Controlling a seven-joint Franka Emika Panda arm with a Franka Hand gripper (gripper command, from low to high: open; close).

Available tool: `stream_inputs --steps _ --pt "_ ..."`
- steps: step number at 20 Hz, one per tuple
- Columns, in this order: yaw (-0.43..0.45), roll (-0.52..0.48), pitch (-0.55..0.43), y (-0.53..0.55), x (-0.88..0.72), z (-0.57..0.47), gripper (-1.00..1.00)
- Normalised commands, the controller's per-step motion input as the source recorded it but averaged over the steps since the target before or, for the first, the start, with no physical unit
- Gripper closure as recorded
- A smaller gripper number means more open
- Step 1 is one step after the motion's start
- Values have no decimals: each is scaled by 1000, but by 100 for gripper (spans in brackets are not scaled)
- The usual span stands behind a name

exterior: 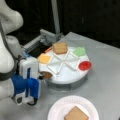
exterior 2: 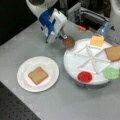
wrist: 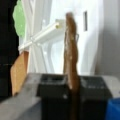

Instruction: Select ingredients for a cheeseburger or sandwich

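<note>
My gripper is shut on the dark brown round patty, holding it at the edge of the white divided tray. The same patty shows beside the gripper in a front view. Seen edge-on in the wrist view, the patty is pinched between the dark fingers. One toast square lies on the white paper plate. Another toast square and the yellow cheese square rest in tray compartments.
A green lettuce-like piece and a red disc also lie in the tray. A grey metal fixture stands behind the tray. The grey table ends at a dark edge at a front view's bottom left.
</note>
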Motion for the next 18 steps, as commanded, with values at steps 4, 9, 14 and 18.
stream_inputs --steps 4,9,14,18 --pt "326 59 150 -353 492 84 100" --pt "376 52 155 -350 756 -12 100" --pt "363 47 168 -376 966 -84 100" --pt "325 85 156 -451 925 -100 100"
